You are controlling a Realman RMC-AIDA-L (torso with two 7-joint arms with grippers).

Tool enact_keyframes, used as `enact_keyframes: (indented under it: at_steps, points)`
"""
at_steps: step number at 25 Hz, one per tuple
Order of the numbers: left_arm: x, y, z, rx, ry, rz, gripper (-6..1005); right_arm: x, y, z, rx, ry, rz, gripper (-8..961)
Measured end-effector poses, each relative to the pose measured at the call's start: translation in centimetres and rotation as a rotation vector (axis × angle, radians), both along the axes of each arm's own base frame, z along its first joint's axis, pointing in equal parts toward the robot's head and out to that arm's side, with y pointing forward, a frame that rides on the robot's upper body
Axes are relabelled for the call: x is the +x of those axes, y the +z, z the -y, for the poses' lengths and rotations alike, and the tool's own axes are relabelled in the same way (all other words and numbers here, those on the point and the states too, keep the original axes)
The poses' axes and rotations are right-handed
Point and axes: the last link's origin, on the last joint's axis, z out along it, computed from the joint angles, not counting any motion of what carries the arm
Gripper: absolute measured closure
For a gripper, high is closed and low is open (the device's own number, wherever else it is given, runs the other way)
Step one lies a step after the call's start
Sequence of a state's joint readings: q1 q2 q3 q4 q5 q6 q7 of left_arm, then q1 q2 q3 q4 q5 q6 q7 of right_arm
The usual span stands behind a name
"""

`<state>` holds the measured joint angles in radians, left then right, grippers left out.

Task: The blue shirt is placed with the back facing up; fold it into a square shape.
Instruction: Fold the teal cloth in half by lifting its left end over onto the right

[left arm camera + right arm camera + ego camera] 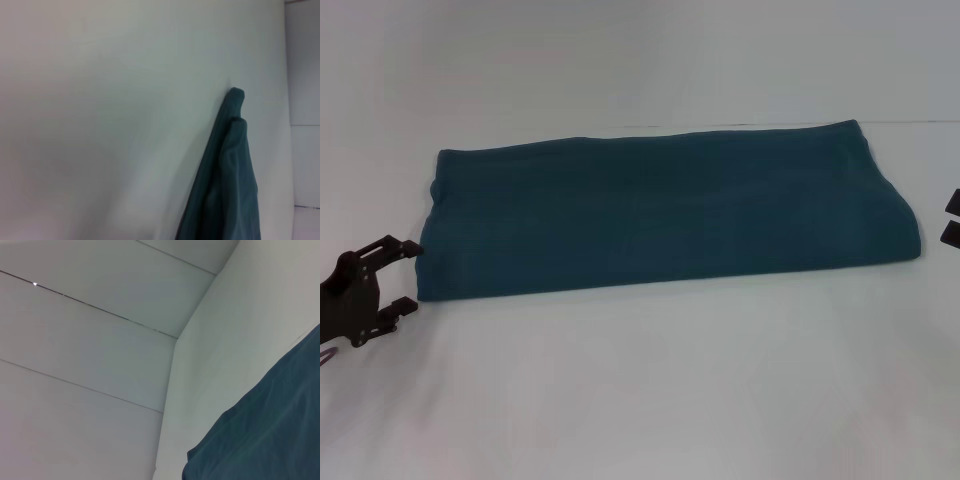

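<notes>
The blue shirt [665, 210] lies on the white table as a long folded band running left to right. Its layered end shows in the left wrist view [230, 175] and a corner shows in the right wrist view [265, 430]. My left gripper [408, 276] stands open just off the shirt's left end, close to its near corner, with nothing between its fingers. At the right edge of the head view only the two dark fingertips of my right gripper [952, 217] show, apart from each other and a short way from the shirt's right end.
The white table [640, 400] spreads wide in front of the shirt. A thin seam in its top runs just behind the shirt's back right corner. Pale wall panels [90, 340] rise beyond the table.
</notes>
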<state>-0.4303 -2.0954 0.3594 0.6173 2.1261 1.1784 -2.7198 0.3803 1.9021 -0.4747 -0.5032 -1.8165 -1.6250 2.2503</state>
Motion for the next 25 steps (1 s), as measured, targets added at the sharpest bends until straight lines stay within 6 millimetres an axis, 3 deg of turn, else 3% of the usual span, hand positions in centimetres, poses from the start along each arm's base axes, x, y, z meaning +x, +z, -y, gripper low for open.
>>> enact_keyframes:
  at_steps: [25]
  points:
    - [0.7,-1.3,-1.5,-0.021,0.007,-0.019,296,0.2,0.1,0.0,0.006,-0.010,-0.002,310]
